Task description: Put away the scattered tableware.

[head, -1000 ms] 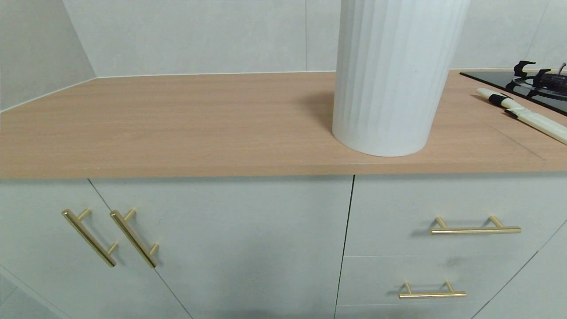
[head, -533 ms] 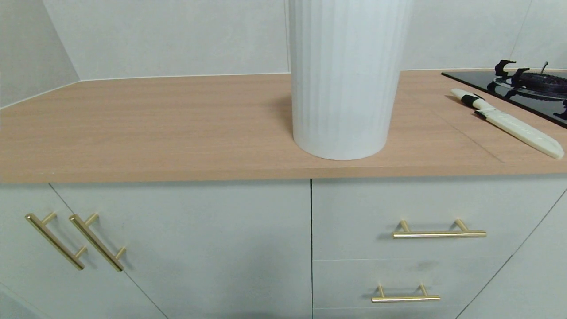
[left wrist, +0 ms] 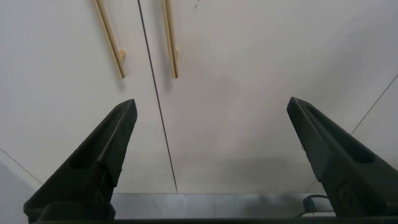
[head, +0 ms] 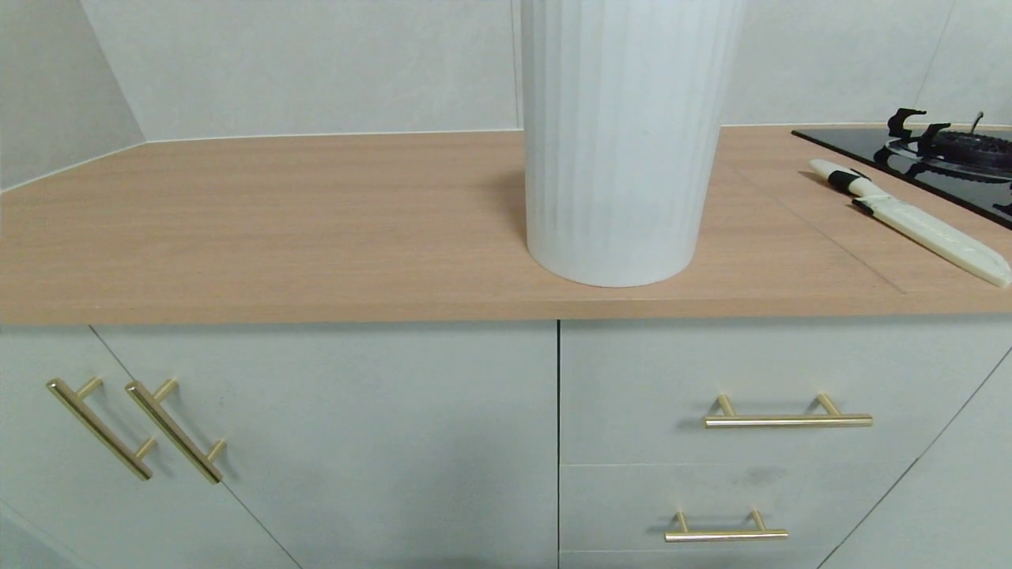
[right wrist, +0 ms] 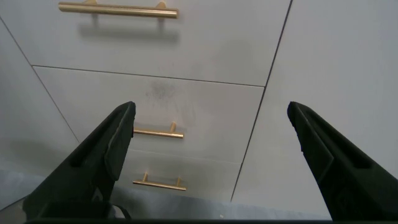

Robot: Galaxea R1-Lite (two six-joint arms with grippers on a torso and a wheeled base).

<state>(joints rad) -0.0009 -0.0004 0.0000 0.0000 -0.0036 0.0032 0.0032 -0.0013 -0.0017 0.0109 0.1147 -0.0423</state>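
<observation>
while the tall white ribbed container (head: 621, 158) is standing upright on the wooden countertop (head: 277, 229), close to its front edge, the knife (head: 909, 221) is lying flat on the same surface, well off to the container's right and not touching it. the knife is showing a cream blade and a cream handle with a black band between them; its handle end is pointing toward the back wall and its tip toward the counter's front edge. it is resting just beside the black cooktop (head: 862, 144), where a dark burner grate (head: 964, 144) is sitting at the far right.

under the countertop, pale cabinet doors (head: 356, 442) are carrying two gold door handles (head: 175, 431) side by side on the left, and a stack of drawers (head: 759, 371) on the right is showing gold bar pulls (head: 788, 420), one above the other.

the left gripper (left wrist: 211, 143) is hanging low in front of the cabinet doors, its two dark fingers (left wrist: 93, 168) spread wide apart and holding nothing, with the door seam and both door handles lying beyond it. the right gripper (right wrist: 211, 143) is facing the drawers in the same way, its fingers (right wrist: 336, 162) gaping wide and empty, with three bar pulls showing past it.
</observation>
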